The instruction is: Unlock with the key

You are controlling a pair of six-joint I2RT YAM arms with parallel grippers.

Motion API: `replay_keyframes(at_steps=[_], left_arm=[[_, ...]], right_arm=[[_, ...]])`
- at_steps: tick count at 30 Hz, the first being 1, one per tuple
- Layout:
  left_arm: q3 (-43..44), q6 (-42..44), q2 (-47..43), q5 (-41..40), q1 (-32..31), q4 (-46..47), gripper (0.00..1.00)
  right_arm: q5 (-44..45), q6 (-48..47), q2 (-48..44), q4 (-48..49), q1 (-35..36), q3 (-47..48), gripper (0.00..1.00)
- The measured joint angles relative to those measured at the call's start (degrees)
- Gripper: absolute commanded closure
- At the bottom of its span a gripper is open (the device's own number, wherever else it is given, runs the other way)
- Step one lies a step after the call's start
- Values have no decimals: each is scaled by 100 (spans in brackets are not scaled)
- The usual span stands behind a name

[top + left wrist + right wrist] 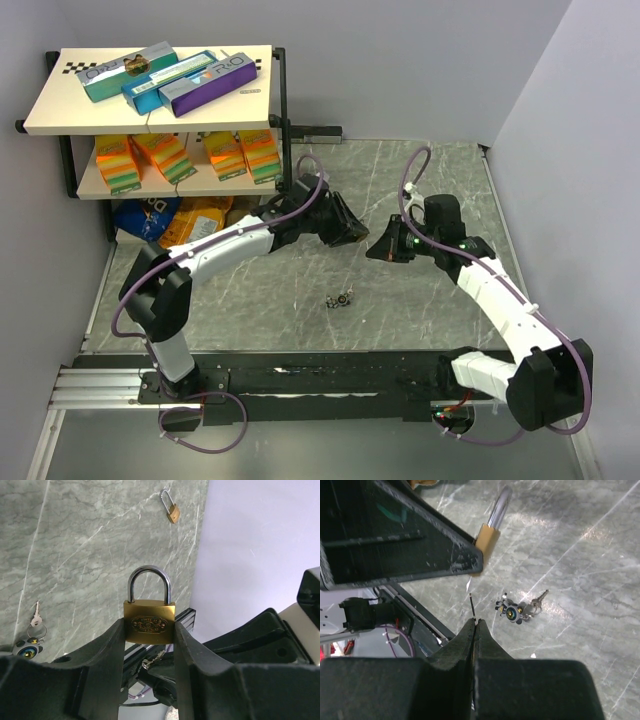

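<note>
My left gripper (149, 625) is shut on a brass padlock (149, 622) with a silver shackle, held upright in the air above the table. In the top view the left gripper (352, 232) faces my right gripper (380, 250), close together. My right gripper (474, 622) is shut on a thin dark metal key (471, 604), seen edge-on and sticking out of the fingertips just below the padlock (488, 536). The key (150, 660) also shows between the left fingers, under the padlock.
A key bunch with a round charm (342, 299) lies on the marble table; it also shows in the wrist views (517, 610) (31, 640). A second small brass padlock (171, 510) lies farther off. A shelf with boxes (150, 100) stands back left, with bags (170, 215) beneath it.
</note>
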Motion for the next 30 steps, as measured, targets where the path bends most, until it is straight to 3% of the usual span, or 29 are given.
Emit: replay_keyframes(at_steps=[30], left_arm=[[2, 0, -63, -140, -90, 26, 99]], right_arm=[[33, -22, 518, -144, 17, 409, 100]])
